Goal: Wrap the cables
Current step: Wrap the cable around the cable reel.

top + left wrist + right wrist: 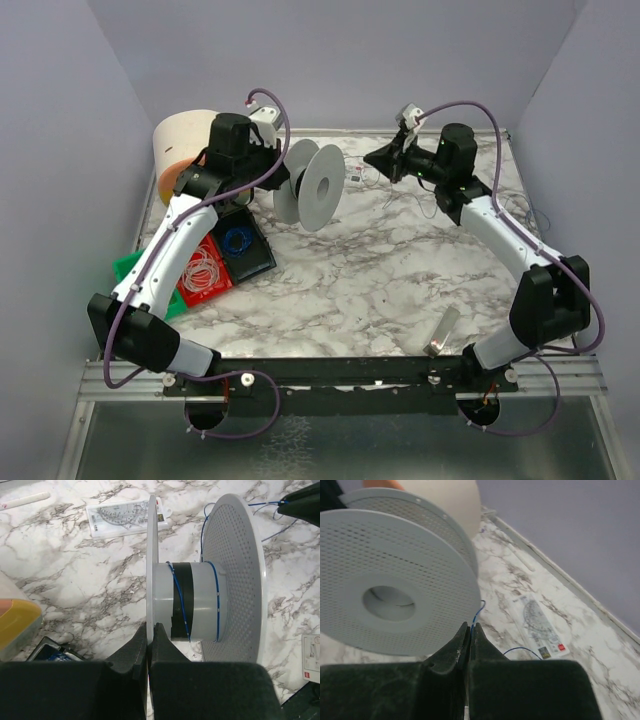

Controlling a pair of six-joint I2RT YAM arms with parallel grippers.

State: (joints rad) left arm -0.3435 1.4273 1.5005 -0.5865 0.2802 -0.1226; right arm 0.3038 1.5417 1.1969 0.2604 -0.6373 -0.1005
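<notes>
Left fingers point(134, 650) are pinched shut on one flange of the grey spool point(235, 570), holding it on edge toward the surface's far edge. Right fingers point(451, 652) clamp the thin blue cable point(179, 605), which circles the hub in a few loose turns. Slack could let those turns slip sideways. Pulling too hard might twist the spool free or snap the cable.

Marble table point(400, 275), packaged protractor point(122, 516), bins point(128, 266)

right hand point(469, 634) | pinching blue cable point(478, 611) | spool point(395, 580) just beyond
</notes>
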